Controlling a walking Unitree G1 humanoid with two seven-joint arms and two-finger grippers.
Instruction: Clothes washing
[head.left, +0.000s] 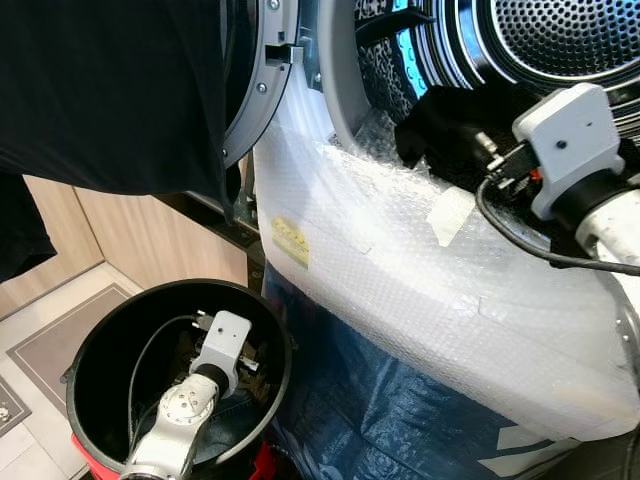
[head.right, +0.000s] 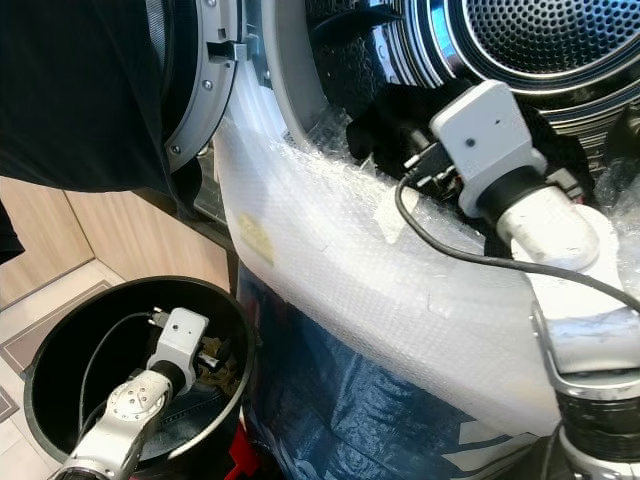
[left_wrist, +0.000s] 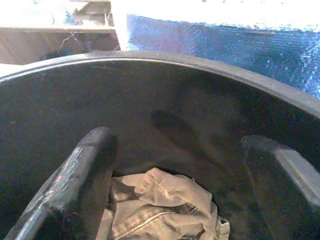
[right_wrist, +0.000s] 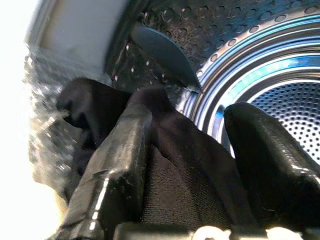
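Right wrist view looks along the right hand (right_wrist: 190, 165), whose two black fingers (right_wrist: 115, 170) are open, apart over a black garment (right_wrist: 175, 170), with folds of the cloth spilling past one finger. Head views put this hand at the mouth of the washing machine drum (head.left: 560, 35), the dark cloth (head.left: 445, 120) lying over the lower lip of the opening, just inside the grey door seal (head.left: 335, 70). Behind it the perforated steel wall and back of the drum show, with a dark paddle (right_wrist: 160, 50) on the drum wall.

Bubble wrap (head.left: 420, 260) covers the front of the machine below the opening, and a blue plastic sheet (head.left: 400, 420) hangs beneath that. The round machine door (head.left: 262, 90) stands swung open to the robot's left, with a large black cloth (head.left: 110, 90) hanging in front of it.

Down on the floor beside the machine stands a black bucket (head.left: 80, 350). The left hand (left_wrist: 175, 190) reaches into it with its fingers (left_wrist: 75, 190) spread apart and gripping nothing. Below them, at the bottom of the bucket, lies a crumpled beige garment (left_wrist: 160, 210) with stitched seams. Pale floor tiles (head.left: 50, 340) and a wood-panelled wall (head.left: 150, 240) lie to the left.
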